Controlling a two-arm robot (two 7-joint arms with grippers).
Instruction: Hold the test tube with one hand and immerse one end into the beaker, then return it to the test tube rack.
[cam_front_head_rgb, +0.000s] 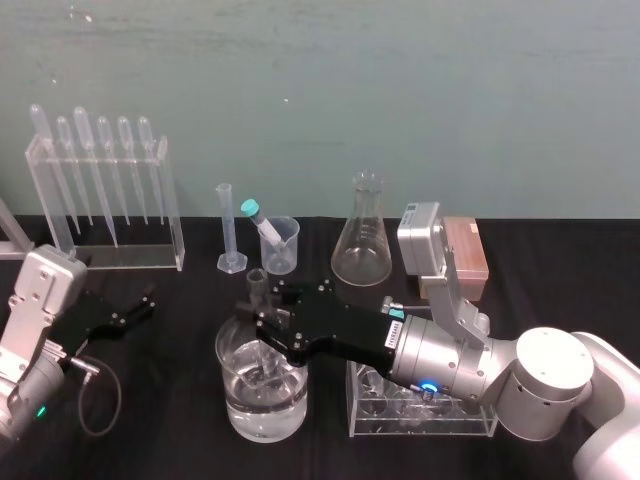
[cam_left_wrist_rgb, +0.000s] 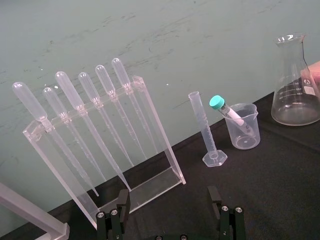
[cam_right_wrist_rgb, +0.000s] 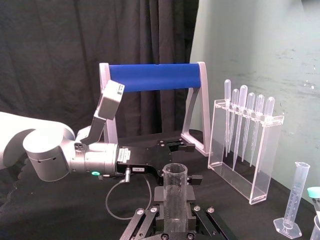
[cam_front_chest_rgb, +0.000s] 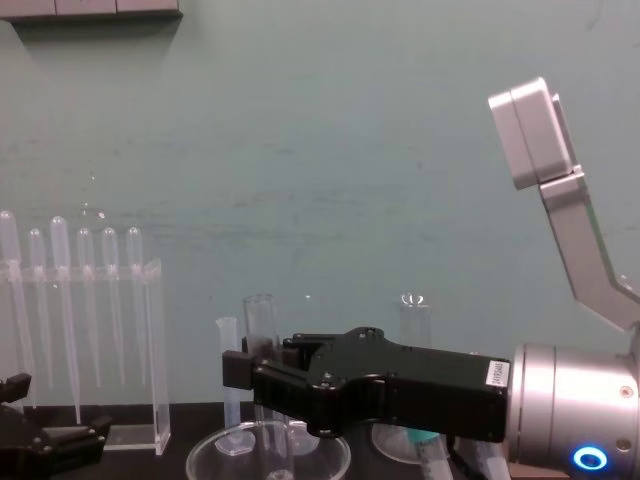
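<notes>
While right claw (cam_front_head_rgb: 265, 320) clamps the clear test tube (cam_front_head_rgb: 257, 285), tip seemingly inside wide glass beaker (cam_front_head_rgb: 226, 382), left claw (cam_front_head_rgb: 140, 305) open, parked left.

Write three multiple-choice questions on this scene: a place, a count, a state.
1. Where is the long clear glass test tube?
A. lying flat
B. upright over the wide clear glass beaker, in the right gripper
C. hanging upside down
2. How many plastic pipettes hang in the tall clear acrylic stand?
A. four
B. six
C. nine
3. How is the left gripper?
A. open, empty
B. shut on a pipette
C. shut on the tube
Answers: B, the fingers clamp it over the beaker; B, six bulbs line up; A, its fingers stand apart.
</notes>
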